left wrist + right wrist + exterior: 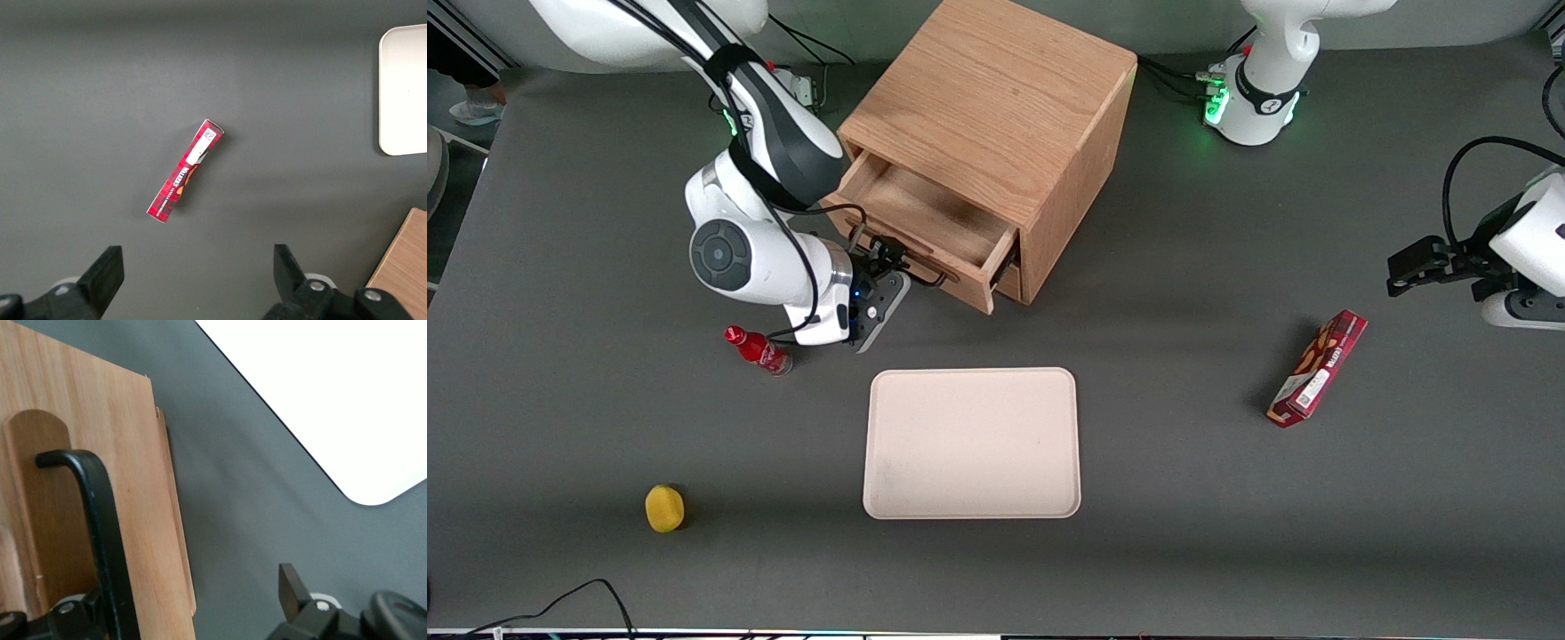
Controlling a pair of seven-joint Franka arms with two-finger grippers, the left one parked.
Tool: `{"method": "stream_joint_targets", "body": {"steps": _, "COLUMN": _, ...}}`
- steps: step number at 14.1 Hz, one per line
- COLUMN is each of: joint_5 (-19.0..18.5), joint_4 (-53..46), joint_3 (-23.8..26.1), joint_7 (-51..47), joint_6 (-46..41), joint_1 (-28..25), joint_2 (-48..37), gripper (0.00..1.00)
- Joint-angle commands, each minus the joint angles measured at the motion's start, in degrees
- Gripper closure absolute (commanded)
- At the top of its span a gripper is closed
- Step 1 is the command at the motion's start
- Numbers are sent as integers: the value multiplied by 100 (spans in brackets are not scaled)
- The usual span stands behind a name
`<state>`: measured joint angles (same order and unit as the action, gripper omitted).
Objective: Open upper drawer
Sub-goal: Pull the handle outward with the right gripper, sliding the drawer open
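- Nearest the front camera, a yellow round object (664, 508) sits alone on the dark grey desk (1183, 533), toward the working arm's end, with bare surface all round it.
- Farther back, mid-desk, a pale rectangular tray (972, 443) with rounded corners lies flat, well apart from everything else.
- Toward the parked arm's end, a red snack box (1318, 368) lies on the desk; its printed lettering is too small to read.
- A small red bottle (758, 349) stands just beside the working arm's wrist.
- The end effector (889, 263) is at the black bar handle (100, 520) of the upper drawer (925, 227); one finger (293, 587) stands clear of the bar, so the fingers are spread and not clamped.
- The upper drawer juts partway out of the oak cabinet (996, 107), its light-wood tray showing.
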<state>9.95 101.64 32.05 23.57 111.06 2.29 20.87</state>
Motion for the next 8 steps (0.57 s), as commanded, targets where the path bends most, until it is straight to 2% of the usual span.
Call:
{"method": "stream_joint_targets", "body": {"steps": 1, "joint_5": -221, "joint_4": -346, "joint_3": -15, "joint_7": 59, "joint_6": -154, "joint_1": -19, "joint_2": 242, "gripper": 0}}
{"method": "stream_joint_targets", "body": {"steps": 8, "joint_5": -239, "joint_4": -504, "joint_3": -313, "joint_7": 499, "joint_6": -285, "joint_1": -36, "joint_2": 294, "gripper": 0}}
